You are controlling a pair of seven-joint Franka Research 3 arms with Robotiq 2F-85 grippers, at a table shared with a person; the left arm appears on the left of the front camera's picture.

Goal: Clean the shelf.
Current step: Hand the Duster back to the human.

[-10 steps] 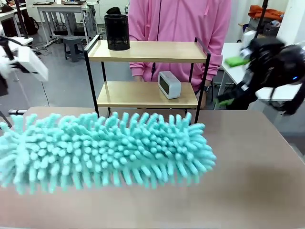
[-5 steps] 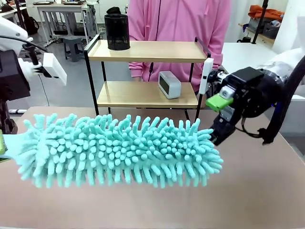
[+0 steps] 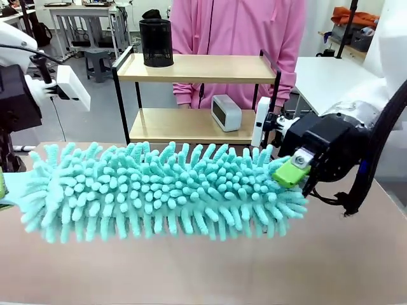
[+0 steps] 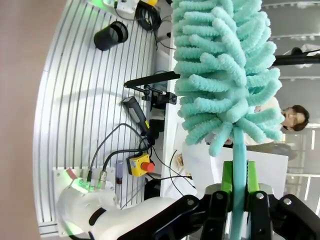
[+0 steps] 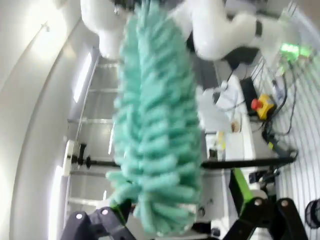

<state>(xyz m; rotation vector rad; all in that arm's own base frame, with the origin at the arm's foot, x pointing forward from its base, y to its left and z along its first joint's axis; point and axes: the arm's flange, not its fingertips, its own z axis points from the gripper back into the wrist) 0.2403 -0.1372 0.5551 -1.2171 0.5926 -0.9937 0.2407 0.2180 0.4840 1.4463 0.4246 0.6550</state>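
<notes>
Since a sec ago, duster (image 3: 165, 190) has stayed up off the surface (image 3: 343, 254), w/ right gripper (image 3: 294, 166) swung in to its tip. Shelf (image 3: 197, 68) sits at the far side, well behind the duster, pen cup (image 3: 156, 42) on top, small clock (image 3: 226, 112) below. Left gripper (image 4: 239, 200) is clenched on duster handle; right's released, jaws straddling the tip. Risk: a sweep could knock the cup or clock off.
</notes>
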